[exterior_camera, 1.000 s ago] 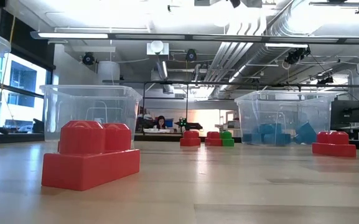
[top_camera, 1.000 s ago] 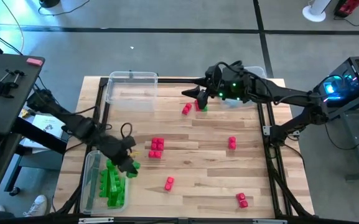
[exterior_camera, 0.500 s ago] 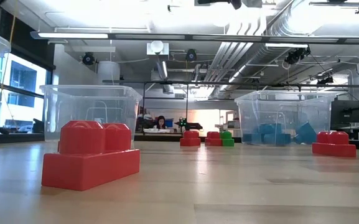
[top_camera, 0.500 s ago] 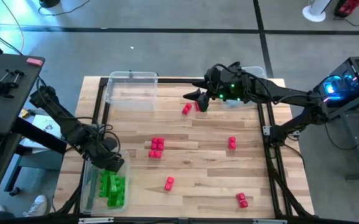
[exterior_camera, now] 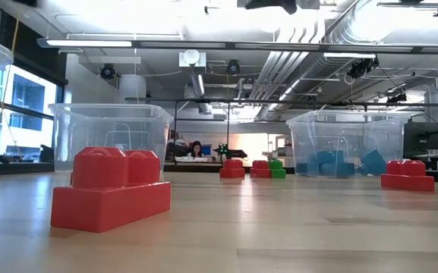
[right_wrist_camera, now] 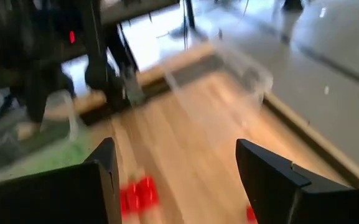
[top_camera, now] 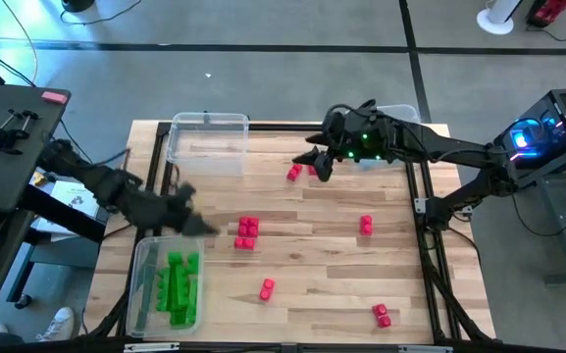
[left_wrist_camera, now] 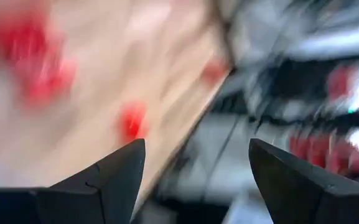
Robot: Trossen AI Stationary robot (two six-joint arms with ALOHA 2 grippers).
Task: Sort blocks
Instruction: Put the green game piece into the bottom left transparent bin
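Red blocks lie scattered on the wooden table: a cluster [top_camera: 247, 232], singles [top_camera: 267, 288], [top_camera: 365, 225], [top_camera: 382, 315], and one [top_camera: 293, 173] at the far side. A green block [exterior_camera: 278, 168] stands beside red ones there. More green blocks [top_camera: 177, 289] fill the clear bin [top_camera: 143, 294] at the near left corner. My left gripper [top_camera: 196, 218] hovers open and empty just beyond that bin, left of the red cluster. My right gripper [top_camera: 313, 163] hangs open and empty over the far red blocks.
A clear bin [top_camera: 207, 140] with nothing showing inside stands at the far left. Another clear bin [exterior_camera: 348, 144] holding blue blocks stands at the far right, under my right arm. A black frame [top_camera: 426, 211] runs along the table's sides. A large red block [exterior_camera: 111, 189] sits close to the low camera.
My left gripper carried a green block from the table's near left over the green bin, then swung up and toward the far side, away from the bin. The green block now lies in the bin with the others.
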